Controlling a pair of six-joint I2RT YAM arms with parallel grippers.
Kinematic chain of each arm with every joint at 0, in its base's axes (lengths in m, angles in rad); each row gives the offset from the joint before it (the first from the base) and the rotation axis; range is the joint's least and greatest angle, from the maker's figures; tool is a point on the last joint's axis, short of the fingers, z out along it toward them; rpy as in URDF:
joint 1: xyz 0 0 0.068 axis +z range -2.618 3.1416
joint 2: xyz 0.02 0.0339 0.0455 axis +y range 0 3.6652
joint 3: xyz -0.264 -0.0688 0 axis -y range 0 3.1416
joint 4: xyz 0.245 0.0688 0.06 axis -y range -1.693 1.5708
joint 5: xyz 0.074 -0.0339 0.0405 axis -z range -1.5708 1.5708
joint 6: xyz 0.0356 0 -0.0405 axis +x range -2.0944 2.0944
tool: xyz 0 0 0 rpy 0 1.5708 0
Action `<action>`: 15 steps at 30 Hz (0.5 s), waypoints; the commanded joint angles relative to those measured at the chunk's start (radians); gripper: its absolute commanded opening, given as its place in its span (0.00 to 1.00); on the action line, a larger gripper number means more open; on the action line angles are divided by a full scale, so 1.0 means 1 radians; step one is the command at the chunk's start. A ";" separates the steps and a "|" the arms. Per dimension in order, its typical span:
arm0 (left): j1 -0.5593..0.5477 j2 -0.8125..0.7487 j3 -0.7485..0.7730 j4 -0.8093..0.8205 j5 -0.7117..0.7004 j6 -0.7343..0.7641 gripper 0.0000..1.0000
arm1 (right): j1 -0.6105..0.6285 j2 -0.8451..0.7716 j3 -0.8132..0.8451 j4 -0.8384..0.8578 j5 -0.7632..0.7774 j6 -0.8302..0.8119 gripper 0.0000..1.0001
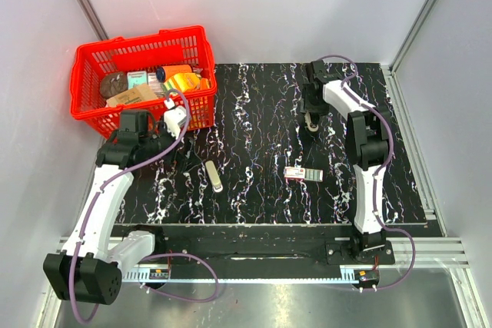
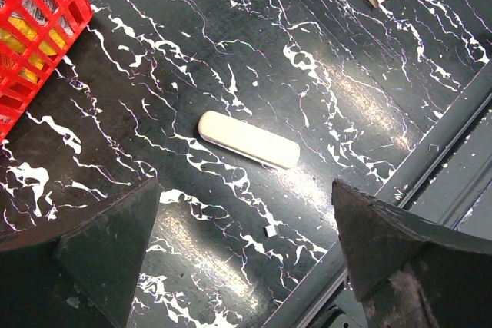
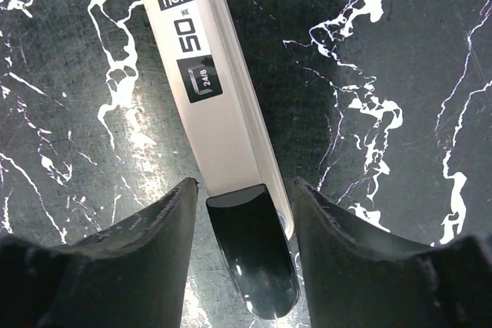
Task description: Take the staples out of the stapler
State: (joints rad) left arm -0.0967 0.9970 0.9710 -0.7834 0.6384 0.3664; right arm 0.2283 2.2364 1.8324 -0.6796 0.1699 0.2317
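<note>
The stapler (image 3: 207, 105) lies flat on the black marbled table (image 1: 261, 113) at the far right. It has a cream shell marked "50" and "24/8" and a glossy black rear end (image 3: 254, 259). My right gripper (image 3: 246, 183) straddles that black end, its jaws open with a narrow gap on each side. From above, the right gripper (image 1: 311, 124) hides most of the stapler. My left gripper (image 2: 244, 183) is wide open and empty above the table near the basket. A second cream bar-shaped piece (image 2: 247, 140) lies beyond its fingertips, untouched.
A red basket (image 1: 92, 109) full of items stands at the back left, close to the left arm. A small red-and-white box (image 1: 302, 173) lies mid-table. The cream bar (image 1: 214, 176) lies left of it. A metal rail (image 1: 277, 224) runs along the table's near edge.
</note>
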 commanded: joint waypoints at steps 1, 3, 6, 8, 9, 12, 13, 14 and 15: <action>-0.006 0.005 0.000 0.042 -0.003 0.011 0.99 | 0.005 -0.009 0.045 -0.003 -0.021 0.001 0.54; -0.009 0.012 -0.003 0.042 -0.003 0.014 0.99 | 0.005 -0.015 0.038 -0.003 -0.023 0.004 0.49; -0.017 0.018 -0.015 0.056 -0.011 0.009 0.99 | 0.005 -0.027 0.019 0.006 -0.023 0.011 0.42; -0.027 0.022 -0.021 0.064 -0.022 0.003 0.99 | 0.008 -0.037 0.010 0.009 -0.024 0.015 0.36; -0.034 0.025 -0.025 0.070 -0.026 0.003 0.99 | 0.009 -0.041 0.005 0.011 -0.027 0.020 0.32; -0.057 0.029 -0.029 0.082 -0.039 -0.007 0.99 | 0.025 -0.067 -0.016 0.017 -0.027 0.035 0.18; -0.064 0.034 -0.028 0.085 -0.043 -0.009 0.99 | 0.034 -0.078 -0.028 0.023 -0.027 0.044 0.14; -0.075 0.038 -0.026 0.087 -0.046 -0.007 0.99 | 0.045 -0.093 -0.044 0.029 -0.026 0.052 0.13; -0.084 0.043 -0.025 0.093 -0.052 -0.010 0.99 | 0.058 -0.110 -0.057 0.035 -0.023 0.060 0.11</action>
State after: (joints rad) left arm -0.1493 1.0286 0.9440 -0.7498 0.6155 0.3660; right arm 0.2356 2.2299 1.8130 -0.6670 0.1589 0.2520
